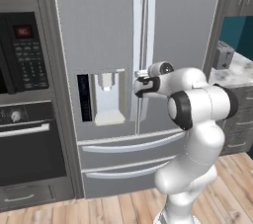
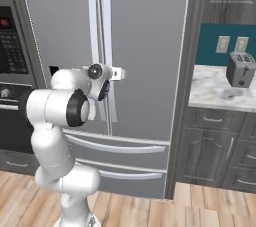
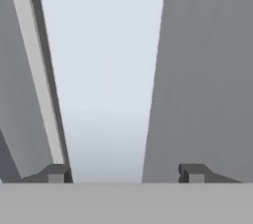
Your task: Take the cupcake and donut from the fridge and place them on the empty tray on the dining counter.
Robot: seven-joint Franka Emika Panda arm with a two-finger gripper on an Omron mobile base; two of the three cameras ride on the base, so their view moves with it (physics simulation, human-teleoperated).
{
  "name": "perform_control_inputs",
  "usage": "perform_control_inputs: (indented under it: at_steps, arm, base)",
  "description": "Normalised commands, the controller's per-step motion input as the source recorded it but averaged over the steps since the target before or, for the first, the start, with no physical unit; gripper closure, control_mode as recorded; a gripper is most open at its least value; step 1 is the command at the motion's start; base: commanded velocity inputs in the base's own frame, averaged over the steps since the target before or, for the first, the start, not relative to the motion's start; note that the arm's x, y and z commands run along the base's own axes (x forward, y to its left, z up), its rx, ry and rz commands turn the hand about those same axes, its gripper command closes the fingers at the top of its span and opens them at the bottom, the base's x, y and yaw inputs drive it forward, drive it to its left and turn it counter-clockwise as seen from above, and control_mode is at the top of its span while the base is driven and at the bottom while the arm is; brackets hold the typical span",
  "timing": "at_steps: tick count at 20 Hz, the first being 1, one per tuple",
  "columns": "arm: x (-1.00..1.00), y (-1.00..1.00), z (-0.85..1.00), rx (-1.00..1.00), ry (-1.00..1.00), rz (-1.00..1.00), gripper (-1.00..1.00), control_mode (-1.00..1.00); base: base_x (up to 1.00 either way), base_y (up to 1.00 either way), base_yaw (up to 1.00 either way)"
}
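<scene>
Fridge [image 1: 104, 35] doors shut, the gripper [image 3: 123, 173] straddles a pale door handle [image 3: 106, 80] with fingers apart (not clamped); cupcake, donut and tray work all lies ahead.

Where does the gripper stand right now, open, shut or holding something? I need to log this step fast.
Gripper: open, its two dark tips spread either side of the tall grey-silver fridge's pale door handle, not yet clamped on it.
</scene>
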Motion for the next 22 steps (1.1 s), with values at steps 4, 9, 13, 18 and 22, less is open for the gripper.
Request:
perform_control_inputs:
  at_steps: [4,9,13,18,22]
  arm:
    - [-0.64,-1.00,-0.10,0.21,0.00,-0.24,1.00,-1.00]
    - [-1.00,-1.00,0.00,0.30,0.00,-0.17,1.00,-1.00]
    - [-1.00,-1.00,0.10,0.35,0.00,-0.04,1.00,-1.00]
    - [-1.00,-1.00,0.29,0.32,0.12,-0.11,1.00,-1.00]
    - [-1.00,-1.00,0.09,0.19,0.28,-0.25,1.00,-1.00]
  base:
    - [0.00,0.00,0.00]
    - [0.00,0.00,0.00]
    - [0.00,0.00,0.00]
    - [0.00,0.00,0.00]
    - [0.00,0.00,0.00]
